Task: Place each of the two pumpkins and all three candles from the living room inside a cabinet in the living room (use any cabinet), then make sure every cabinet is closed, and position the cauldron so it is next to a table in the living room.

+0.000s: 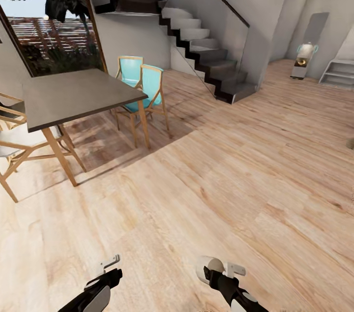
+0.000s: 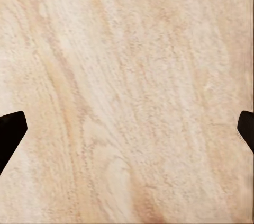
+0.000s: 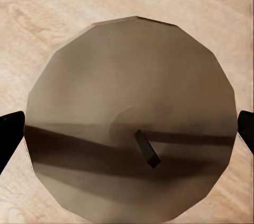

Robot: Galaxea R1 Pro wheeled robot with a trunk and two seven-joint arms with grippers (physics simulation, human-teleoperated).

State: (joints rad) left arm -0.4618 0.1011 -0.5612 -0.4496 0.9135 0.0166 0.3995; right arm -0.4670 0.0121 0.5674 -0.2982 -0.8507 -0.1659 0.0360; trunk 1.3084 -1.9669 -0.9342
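**Candle in the right gripper, robot in transit to the cabinet**

A candle (image 3: pixel 132 123) sits between the right gripper's fingertips (image 3: pixel 8 136), its round tan top and short dark wick facing the right wrist camera, its sides reaching almost to both black tips. In the head view the same candle (image 1: pixel 205 267) shows as a pale stub at the end of the right gripper (image 1: pixel 211 270), low over the wooden floor (image 1: pixel 221 179). The right gripper looks clamped on it, judging by how the candle spans the gap. The left gripper (image 2: pixel 127 128) carries nothing: its two dark fingertips stand wide apart at the edges of the left wrist view with bare floor between them

The step in hand, as I judge it, is carrying this candle to the living-room cabinet. Ahead lie a dining table (image 1: pixel 73 95) with turquoise chairs (image 1: pixel 147 88), a staircase (image 1: pixel 206 51) and a far hallway, so the next move calls for turning or driving the base until the low dark TV unit comes into view, then opening a drawer with the free left gripper

Both arms are held low and tucked close in front of the trunk, forearms angled forward and slightly inward, grippers pointing down toward the floor, well apart from each other
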